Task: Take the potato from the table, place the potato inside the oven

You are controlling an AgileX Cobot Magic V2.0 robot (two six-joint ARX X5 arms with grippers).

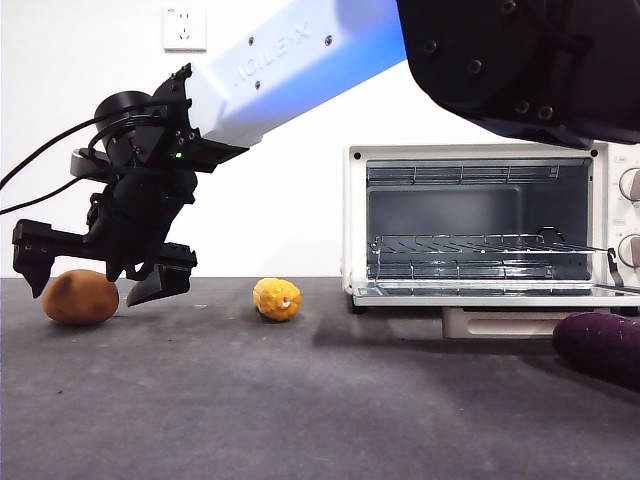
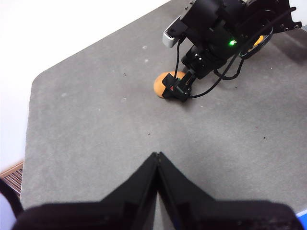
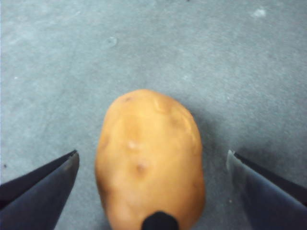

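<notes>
At the far left of the front view, the potato (image 1: 80, 296) lies on the table (image 1: 300, 400), close to the picture's left border. The right gripper (image 1: 88, 282) hangs directly over it with jaws spread wide, one jaw on each side and neither touching; the right wrist view shows the potato (image 3: 149, 163) centred between the two jaws, with bare table on both flanks. Just right of that gripper, a bumpy yellow lump (image 1: 277, 298) sits alone, with open table around it. Further right stands the oven (image 1: 480, 225), door lowered; its cavity holds only the wire rack (image 1: 480, 243), with nothing resting on it. A dark purple vegetable (image 1: 600, 348) lies in front of the oven's right end. The left gripper (image 2: 157, 158) is held above bare table, well apart from the potato (image 2: 164, 82), with its jaws pressed together on nothing.
</notes>
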